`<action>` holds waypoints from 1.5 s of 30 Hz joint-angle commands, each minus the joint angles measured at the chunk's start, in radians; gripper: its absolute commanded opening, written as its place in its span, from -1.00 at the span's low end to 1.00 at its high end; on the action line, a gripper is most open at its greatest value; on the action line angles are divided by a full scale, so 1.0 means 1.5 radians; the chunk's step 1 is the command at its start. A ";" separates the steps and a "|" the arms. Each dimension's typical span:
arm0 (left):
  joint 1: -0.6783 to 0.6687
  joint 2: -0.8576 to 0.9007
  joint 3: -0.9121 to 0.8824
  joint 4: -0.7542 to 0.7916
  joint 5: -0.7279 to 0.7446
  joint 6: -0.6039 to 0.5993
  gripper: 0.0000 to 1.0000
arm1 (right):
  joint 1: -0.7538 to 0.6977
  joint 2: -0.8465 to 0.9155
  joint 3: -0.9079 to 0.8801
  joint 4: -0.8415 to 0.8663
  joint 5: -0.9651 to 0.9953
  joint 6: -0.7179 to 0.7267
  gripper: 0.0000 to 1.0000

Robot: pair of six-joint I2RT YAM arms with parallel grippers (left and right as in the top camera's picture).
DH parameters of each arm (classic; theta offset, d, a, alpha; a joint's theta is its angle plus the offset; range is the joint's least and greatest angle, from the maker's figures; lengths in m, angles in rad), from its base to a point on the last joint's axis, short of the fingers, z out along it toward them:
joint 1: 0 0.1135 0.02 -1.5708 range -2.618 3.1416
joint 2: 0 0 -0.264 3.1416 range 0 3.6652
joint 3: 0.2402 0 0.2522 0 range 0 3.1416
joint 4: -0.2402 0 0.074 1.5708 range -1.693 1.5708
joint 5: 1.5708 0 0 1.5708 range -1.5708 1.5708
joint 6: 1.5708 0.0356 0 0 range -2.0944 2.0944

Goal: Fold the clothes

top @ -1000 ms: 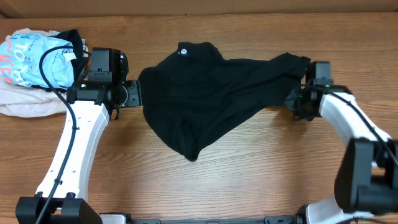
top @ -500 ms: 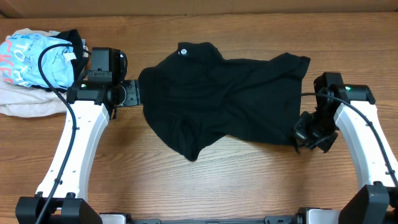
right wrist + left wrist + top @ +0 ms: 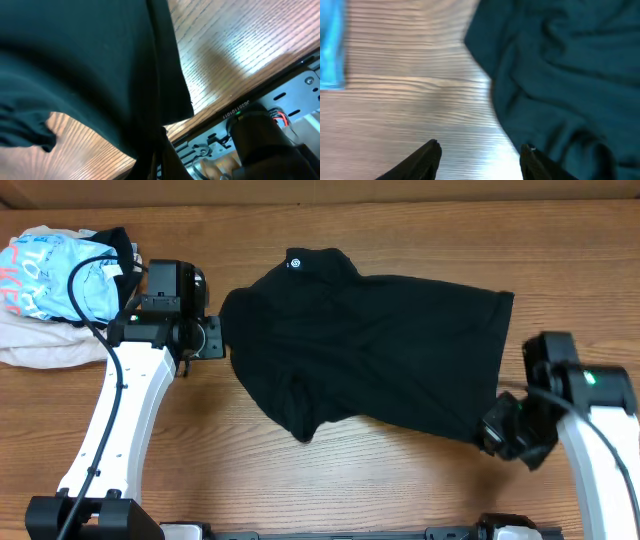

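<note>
The black T-shirt (image 3: 370, 340) lies across the middle of the table, its round white neck label (image 3: 295, 263) at the back. My left gripper (image 3: 216, 338) sits at the shirt's left edge. In the left wrist view that gripper (image 3: 480, 152) is open over bare wood, and its right finger (image 3: 536, 162) is well above the edge of the shirt (image 3: 560, 75). My right gripper (image 3: 493, 436) is at the shirt's front right corner. In the right wrist view this gripper (image 3: 159, 150) is shut on the shirt (image 3: 85, 65), which hangs stretched from it.
A pile of other clothes lies at the back left: a light blue shirt with pink lettering (image 3: 45, 275) on a beige garment (image 3: 40, 348). The table's front edge and the arm's base (image 3: 260, 140) are close to the right gripper.
The right gripper has pulled the shirt's right side toward the table's front right, spreading the fabric wider. The left gripper has stayed at the shirt's left edge.
</note>
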 commanded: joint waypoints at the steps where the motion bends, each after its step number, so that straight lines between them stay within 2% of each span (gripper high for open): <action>1: -0.012 -0.001 -0.031 0.010 0.156 0.014 0.11 | 0.001 -0.064 -0.006 -0.004 -0.004 0.012 -0.93; 3: -0.026 -0.001 -0.056 0.027 0.195 0.027 0.16 | 0.001 -0.084 -0.009 -0.003 -0.004 0.012 -0.93; 7: -0.082 -0.001 -0.106 0.089 0.196 0.043 0.39 | 0.001 -0.092 -0.016 0.002 -0.003 0.011 -0.93; 10: -0.127 0.000 -0.124 0.150 0.193 0.046 0.48 | 0.001 -0.091 -0.016 0.011 -0.001 0.010 -0.92; 20: -0.241 0.099 -0.128 0.267 0.157 0.048 0.54 | 0.001 -0.091 -0.016 0.032 0.006 0.006 -0.92; 30: -0.244 0.143 -0.127 0.240 0.139 0.050 0.53 | 0.001 -0.091 -0.016 0.039 0.014 0.006 -0.93; 39: -0.244 0.143 -0.127 0.170 0.139 0.050 0.29 | 0.001 -0.091 -0.016 0.055 0.014 0.006 -0.92; 45: -0.244 0.146 -0.127 0.189 0.139 0.020 -0.33 | 0.001 -0.091 -0.016 0.062 0.014 0.006 -0.93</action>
